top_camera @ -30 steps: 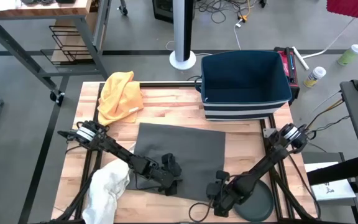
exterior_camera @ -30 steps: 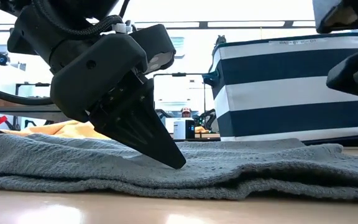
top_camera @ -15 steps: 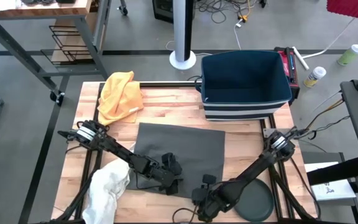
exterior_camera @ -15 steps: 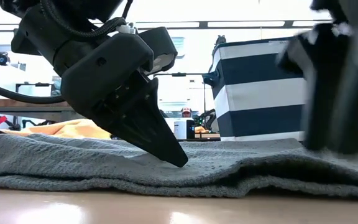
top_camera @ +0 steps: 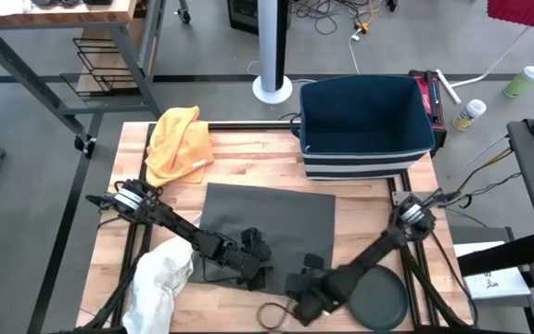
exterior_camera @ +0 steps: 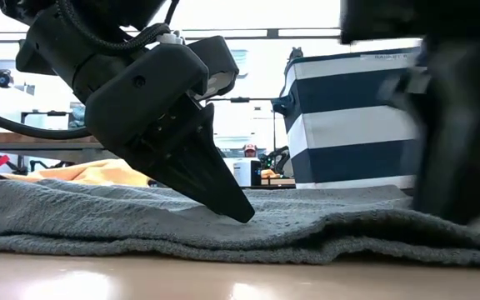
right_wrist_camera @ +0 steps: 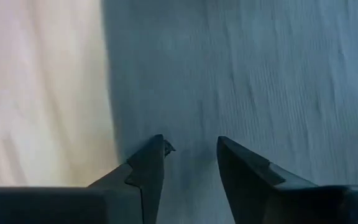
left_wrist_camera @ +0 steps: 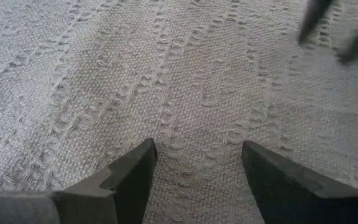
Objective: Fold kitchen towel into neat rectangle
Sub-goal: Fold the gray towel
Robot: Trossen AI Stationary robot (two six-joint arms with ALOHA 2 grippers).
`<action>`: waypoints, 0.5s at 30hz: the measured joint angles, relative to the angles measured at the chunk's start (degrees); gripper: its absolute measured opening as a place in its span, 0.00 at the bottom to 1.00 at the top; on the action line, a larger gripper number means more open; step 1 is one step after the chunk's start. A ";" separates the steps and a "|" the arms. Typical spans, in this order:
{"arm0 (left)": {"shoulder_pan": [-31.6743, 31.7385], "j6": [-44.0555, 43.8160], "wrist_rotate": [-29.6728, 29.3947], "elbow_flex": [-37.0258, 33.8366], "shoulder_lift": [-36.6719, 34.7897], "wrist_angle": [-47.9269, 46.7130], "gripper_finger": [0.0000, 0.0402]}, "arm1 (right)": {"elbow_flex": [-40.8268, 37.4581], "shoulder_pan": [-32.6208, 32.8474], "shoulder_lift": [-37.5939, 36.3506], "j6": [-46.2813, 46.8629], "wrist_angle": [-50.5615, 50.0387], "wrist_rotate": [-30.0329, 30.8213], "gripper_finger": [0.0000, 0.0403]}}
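High view shows you the grey kitchen towel (top_camera: 269, 227) lying flat on the wooden worktop (top_camera: 248, 153), with your left arm reaching in over its left edge and your right arm at its near right corner. Your left claw (top_camera: 256, 263) sits on the towel's near portion, fingers spread wide and holding nothing; in the left wrist view you can see its two dark fingertips (left_wrist_camera: 132, 171) set apart with bare woven cloth (left_wrist_camera: 185, 81) between and ahead of them. In the low view that left claw (exterior_camera: 223, 200) points steeply down, its tip touching the towel (exterior_camera: 307, 229), which lies in a low rumpled layer across the worktop (exterior_camera: 223, 279).

Your right claw (top_camera: 304, 295) is just beside the left one, at the towel's near edge. In the right wrist view its fingers (right_wrist_camera: 148, 168) stand partly apart, both tips over the towel, and the border where the towel (right_wrist_camera: 247, 74) meets bare wood (right_wrist_camera: 42, 93) runs to the left of them, but you cannot tell from this blurred view whether they pinch the cloth. The dark blurred mass at the low view's right side is probably this right arm (exterior_camera: 457, 125).

Beyond both claws, past the towel's far edge, stands a navy striped bin (top_camera: 364, 125). A yellow cloth (top_camera: 179, 139) lies beyond the left claw near the worktop's far corner, and a white cloth (top_camera: 156, 283) lies close beside the left arm at the near edge. A dark round disc (top_camera: 378, 301) sits just beside the right claw.
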 joint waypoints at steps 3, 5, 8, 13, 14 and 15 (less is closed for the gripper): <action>0.02 0.02 0.08 0.00 0.01 0.03 0.59 | 1.18 -2.24 -0.26 -5.27 6.55 0.50 0.37; 0.03 0.35 0.07 0.00 0.04 0.22 0.59 | 1.73 -2.87 -0.26 -6.17 5.89 0.36 0.37; 0.07 0.74 0.07 0.00 0.04 0.27 0.59 | 1.83 -2.19 -0.74 -3.59 -0.53 -0.12 0.37; 0.22 1.71 0.12 -0.01 0.07 0.64 0.59 | 1.41 0.27 0.62 0.56 -2.76 -3.20 0.38; 0.32 1.73 0.18 -0.02 0.09 0.92 0.59 | 1.41 0.27 1.48 0.30 -0.47 -3.45 0.38; 0.41 1.73 0.18 -0.02 0.11 1.14 0.59 | 1.42 0.01 2.19 -0.36 2.07 -3.41 0.39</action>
